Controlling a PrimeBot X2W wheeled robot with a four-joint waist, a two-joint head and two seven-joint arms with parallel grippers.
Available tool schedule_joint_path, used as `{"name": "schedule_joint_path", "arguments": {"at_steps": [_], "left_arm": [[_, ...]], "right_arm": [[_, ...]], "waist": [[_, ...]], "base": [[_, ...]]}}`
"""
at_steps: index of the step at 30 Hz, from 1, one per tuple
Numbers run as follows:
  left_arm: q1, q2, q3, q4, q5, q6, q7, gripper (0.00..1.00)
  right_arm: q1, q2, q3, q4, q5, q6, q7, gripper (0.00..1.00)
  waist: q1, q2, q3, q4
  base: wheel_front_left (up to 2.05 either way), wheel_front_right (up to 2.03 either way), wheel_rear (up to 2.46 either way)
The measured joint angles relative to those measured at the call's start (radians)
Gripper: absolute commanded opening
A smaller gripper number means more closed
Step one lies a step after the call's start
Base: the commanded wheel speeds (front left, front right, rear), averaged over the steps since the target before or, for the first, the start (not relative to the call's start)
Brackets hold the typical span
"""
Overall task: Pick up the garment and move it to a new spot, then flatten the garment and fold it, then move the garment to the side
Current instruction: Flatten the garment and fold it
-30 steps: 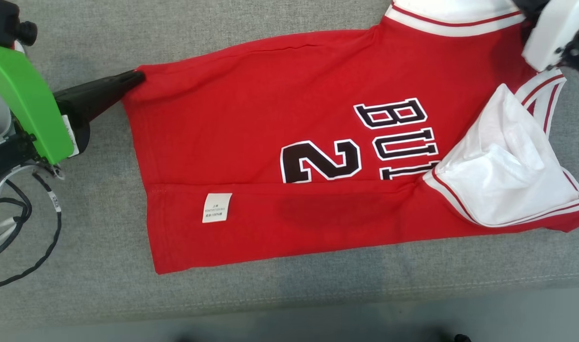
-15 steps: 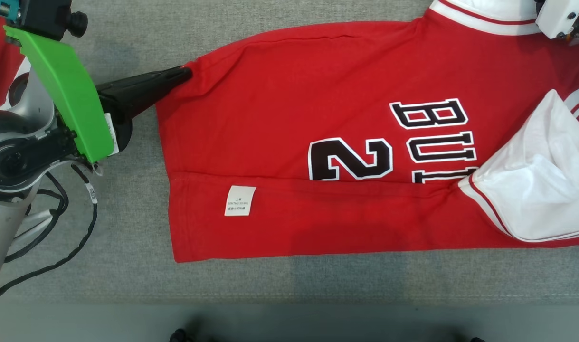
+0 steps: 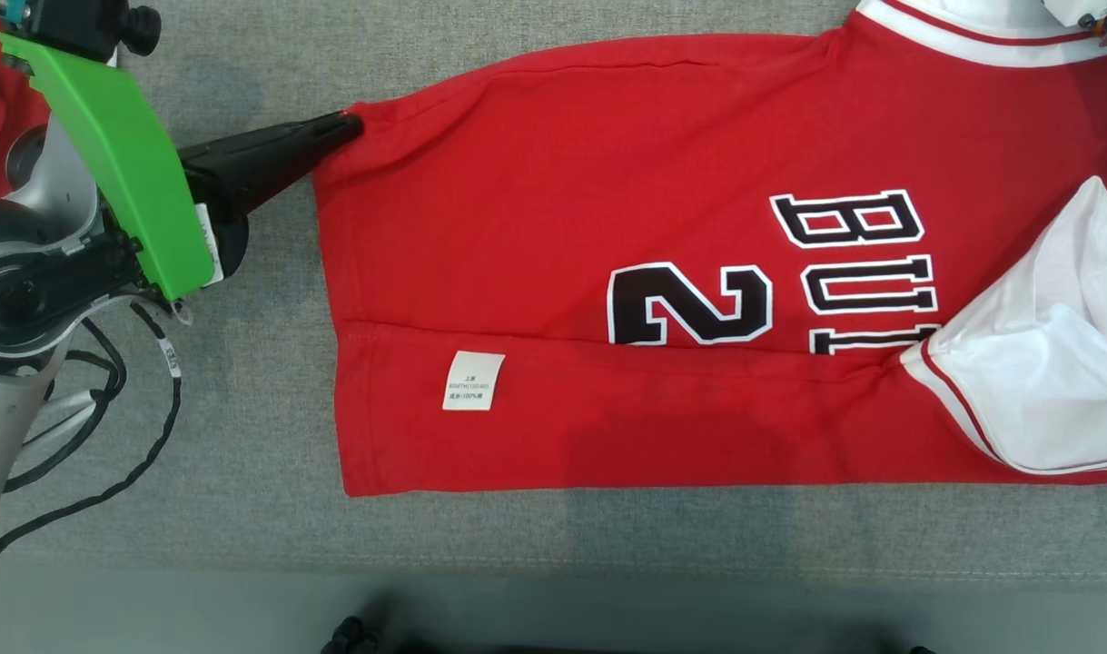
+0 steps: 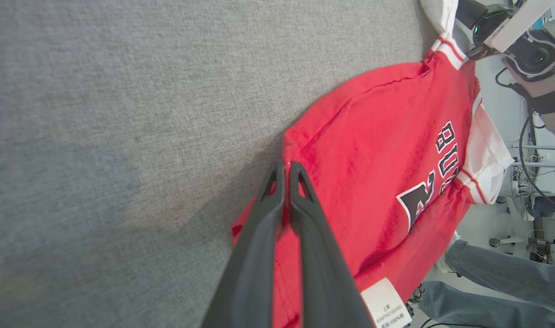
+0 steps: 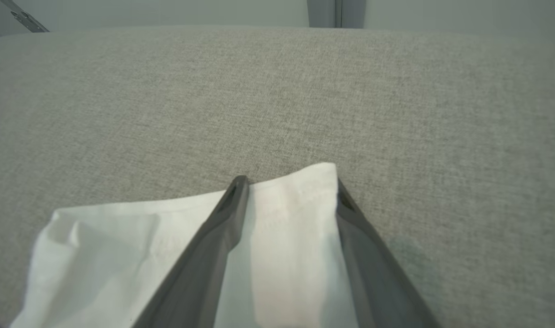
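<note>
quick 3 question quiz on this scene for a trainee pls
1. True or false: the left gripper is shut on a corner of the red jersey.
2. The white care label sits on: A) the folded-over strip near the hem, B) the white sleeve, C) the grey surface.
3. What colour is the cloth between the fingers of the right gripper?
Key: 1 true; 2 A; 3 white.
</note>
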Motion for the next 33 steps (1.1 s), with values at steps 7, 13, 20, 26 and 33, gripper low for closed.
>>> {"name": "schedule_joint_path", "arguments": {"at_steps": [7,13,20,26,33], "left_arm": [[0.0,-0.004,-0.001,0.005,0.0,0.0,0.0,0.0],[-0.001,0.017,0.011,0.031,0.047,0.0,-0.021,0.0],[0.0,0.032,0.044,0.06,0.055,0.0,-0.073,0.0],[0.02,0.035,0.046,0.074,0.055,-0.001,-0.101,0.0],[0.056,0.03,0.041,0.078,0.061,-0.008,-0.135,0.0]], "right_arm": [[-0.016,0.008,0.001,0.031,0.0,0.0,-0.001,0.0],[-0.027,0.033,0.003,0.033,-0.002,0.012,-0.046,0.0],[-0.029,0.035,-0.025,0.004,0.0,0.037,-0.139,0.0],[0.004,0.019,-0.02,-0.01,0.0,0.055,-0.187,0.0],[0.059,0.011,-0.019,-0.065,0.0,0.063,-0.279,0.0]], "waist": [[0.0,0.0,0.005,0.0],[0.0,0.0,0.007,-0.014],[0.0,0.0,-0.007,-0.049],[0.0,0.0,-0.03,-0.078],[0.0,0.0,-0.067,-0.096]], "base": [[0.0,0.0,0.0],[0.0,0.0,0.0],[0.0,0.0,0.0],[0.0,0.0,0.0],[0.0,0.0,0.0]]}}
